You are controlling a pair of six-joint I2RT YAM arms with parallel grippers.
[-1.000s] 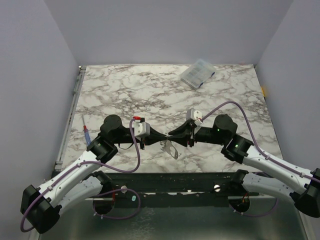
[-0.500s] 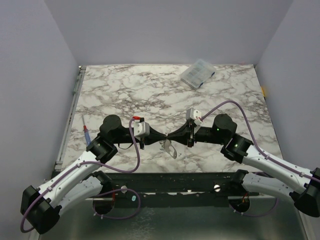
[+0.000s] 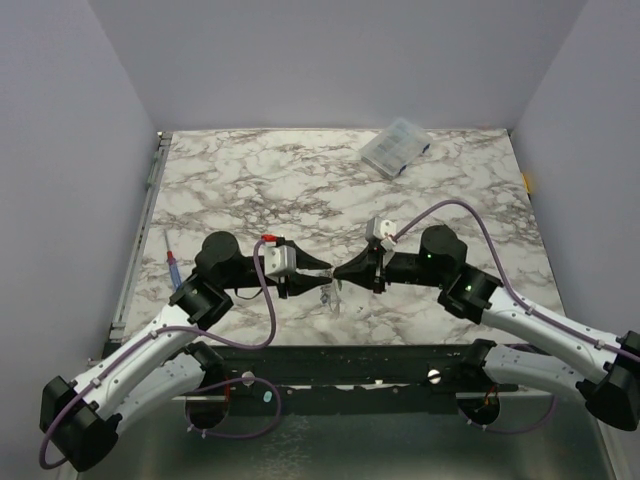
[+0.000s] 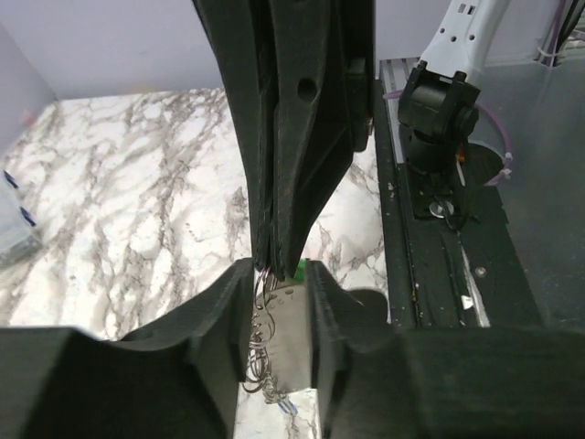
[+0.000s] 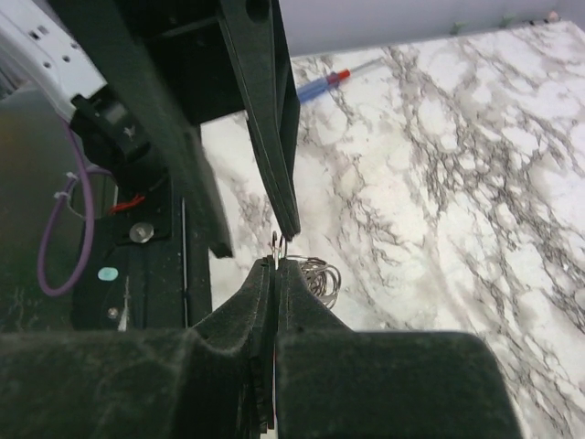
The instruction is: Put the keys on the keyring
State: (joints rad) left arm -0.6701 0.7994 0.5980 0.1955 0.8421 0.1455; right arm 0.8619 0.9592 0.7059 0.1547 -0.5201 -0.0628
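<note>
Hanging above lilac-walled marble table (image 3: 250,180), right hand (image 5: 276,263) clenches keyring (image 5: 318,274), left hand (image 4: 279,285) released.

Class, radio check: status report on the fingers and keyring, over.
Right fingers shut on keyring. Left fingers open, straddling it. Green key tucked alongside. Nothing in the way.

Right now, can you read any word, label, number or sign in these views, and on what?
No text can be read anywhere.
The clear box shows only blurred dark-blue marks, too small to read.
The red-and-blue tool shows no lettering.
The green key head is mostly hidden.
</note>
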